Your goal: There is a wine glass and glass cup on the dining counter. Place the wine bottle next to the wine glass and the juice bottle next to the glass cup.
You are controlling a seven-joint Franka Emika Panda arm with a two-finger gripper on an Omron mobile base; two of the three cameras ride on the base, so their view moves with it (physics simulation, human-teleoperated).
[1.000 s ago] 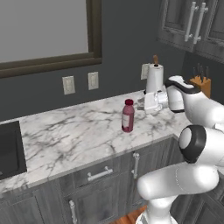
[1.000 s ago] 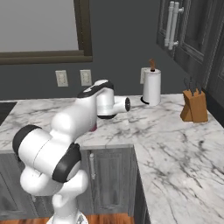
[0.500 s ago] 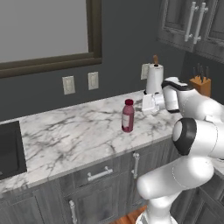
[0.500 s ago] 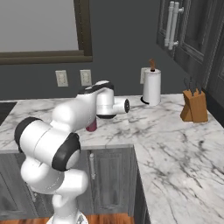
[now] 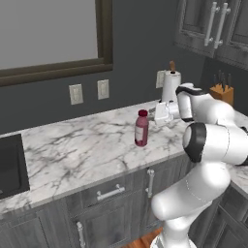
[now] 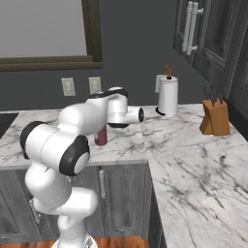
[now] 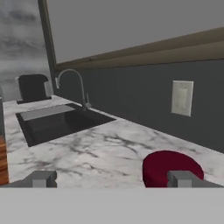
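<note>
My claw (image 7: 112,178) hangs level over the marble worktop (image 5: 87,145) with its two fingertips spread wide apart and nothing between them. The juice bottle (image 5: 141,128) stands upright on the worktop just beside the claw; in the hand view its dark red cap (image 7: 171,168) sits at about four o'clock, close against my right fingertip (image 7: 183,178). Farther off at ten o'clock lie the sink (image 7: 61,121) and its curved tap (image 7: 72,85).

Reaching level across mid-frame, forearm horizontal, gripper (image 5: 154,115) pointing left in the left base view, jaws spread wide, holding nothing.
</note>
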